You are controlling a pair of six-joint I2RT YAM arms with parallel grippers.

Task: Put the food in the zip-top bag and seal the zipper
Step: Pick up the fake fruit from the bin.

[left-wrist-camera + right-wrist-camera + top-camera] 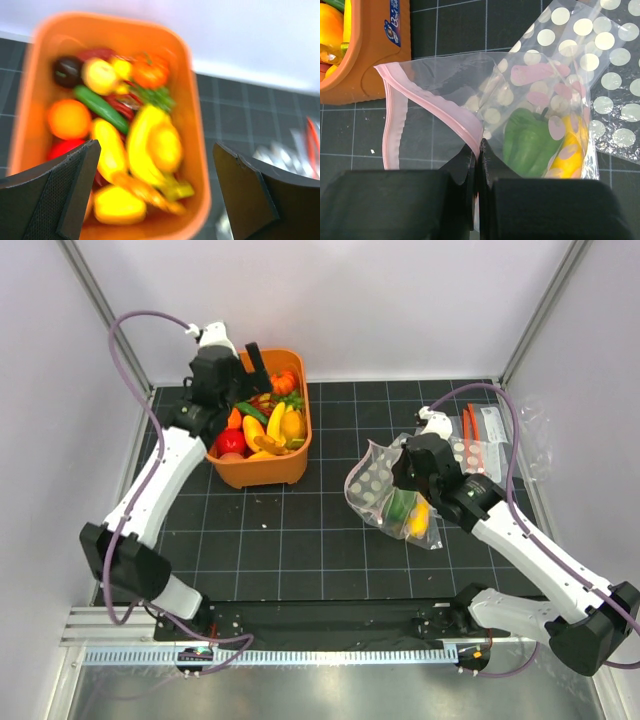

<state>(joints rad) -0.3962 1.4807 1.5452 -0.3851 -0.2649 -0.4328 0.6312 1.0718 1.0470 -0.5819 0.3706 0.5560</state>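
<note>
The food lies piled in an orange bin [300, 440]: yellow, orange, red and green toy fruits and vegetables [150, 145]. My left gripper [250, 375] hangs over the bin, open and holding nothing [155, 192]. The zip-top bag [445, 85] lies at the right [395, 502], mouth open. My right gripper [478, 150] is shut on one lip of its pale pink zipper [435, 107]. Inside the bag sit a green pepper [532, 142] and a yellow piece [567, 157]. In the top view my right gripper [405, 472] is at the bag's upper edge.
A white-polka-dotted bag [605, 45] lies under and beside the clear bag. Small clear bags with red-orange strips [478, 425] lie at the far right. The bin's wall [375, 60] stands just left of the bag's mouth.
</note>
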